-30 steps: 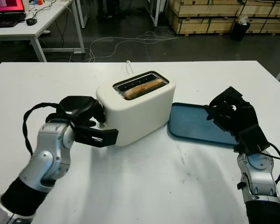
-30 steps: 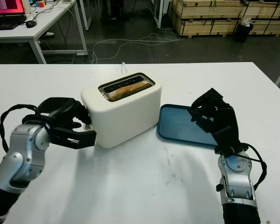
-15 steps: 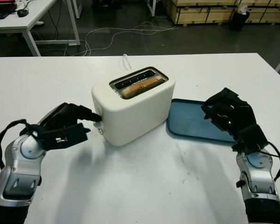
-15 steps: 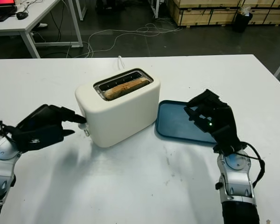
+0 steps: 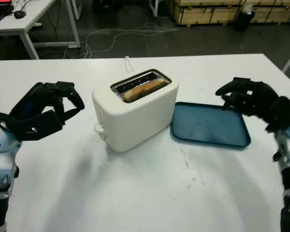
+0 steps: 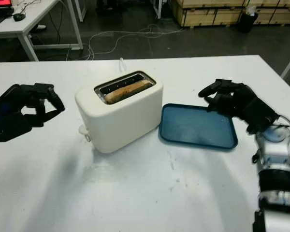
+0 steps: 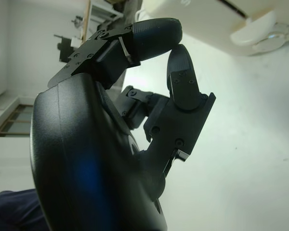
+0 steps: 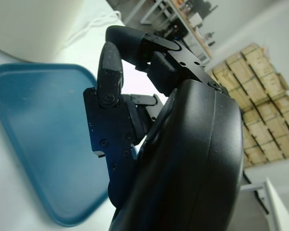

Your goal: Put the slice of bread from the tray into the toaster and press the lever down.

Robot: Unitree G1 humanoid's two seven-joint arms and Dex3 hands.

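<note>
A cream toaster (image 5: 135,108) stands mid-table with the browned bread slice (image 5: 141,90) sunk in its front slot. Its lever knob (image 5: 100,129) sits low on the end facing my left hand and also appears in the left wrist view as a lever knob (image 7: 260,36). My left hand (image 5: 67,101) hovers a hand's width left of the toaster, fingers curled, holding nothing. The blue tray (image 5: 210,125) lies bare to the right of the toaster. My right hand (image 5: 232,94) hangs over the tray's far right corner, fingers curled and holding nothing; below it is the tray (image 8: 33,130).
A white power cable (image 5: 129,65) runs off the back of the toaster toward the table's far edge. The white table (image 5: 150,193) spreads wide in front. Beyond it, desks and wooden crates (image 5: 208,12) stand on a dark floor.
My left hand came off the toaster's lever end and drew back left and up. My right hand shifted a little toward the tray's far right corner.
</note>
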